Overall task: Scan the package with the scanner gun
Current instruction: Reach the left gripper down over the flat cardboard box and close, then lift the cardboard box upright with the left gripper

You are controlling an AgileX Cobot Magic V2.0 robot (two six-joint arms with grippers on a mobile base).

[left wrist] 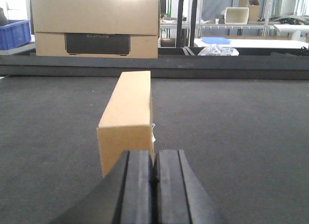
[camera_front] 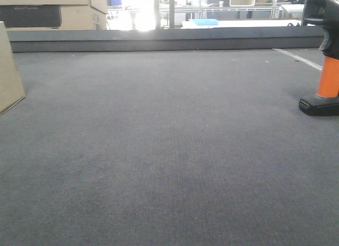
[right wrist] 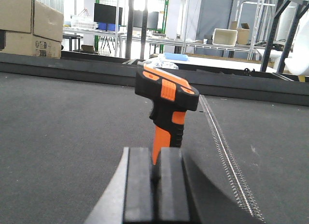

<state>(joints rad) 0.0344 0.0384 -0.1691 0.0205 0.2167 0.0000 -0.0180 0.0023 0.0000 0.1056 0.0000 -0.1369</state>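
Observation:
A narrow brown cardboard package (left wrist: 129, 108) stands upright on the dark grey mat, just beyond my left gripper (left wrist: 154, 154), whose jaws are shut with nothing between them. The package's edge also shows at the far left of the front view (camera_front: 9, 71). A black and orange scanner gun (right wrist: 166, 96) stands upright on its base just beyond my right gripper (right wrist: 155, 150), which is shut and empty. The scanner also shows at the far right of the front view (camera_front: 327, 60). Neither gripper shows in the front view.
A raised black rim (camera_front: 169, 40) bounds the mat's far side. A large cardboard box (left wrist: 96, 26) and a blue crate (left wrist: 14, 33) sit behind it. A ribbed pale strip (right wrist: 224, 147) runs along the mat right of the scanner.

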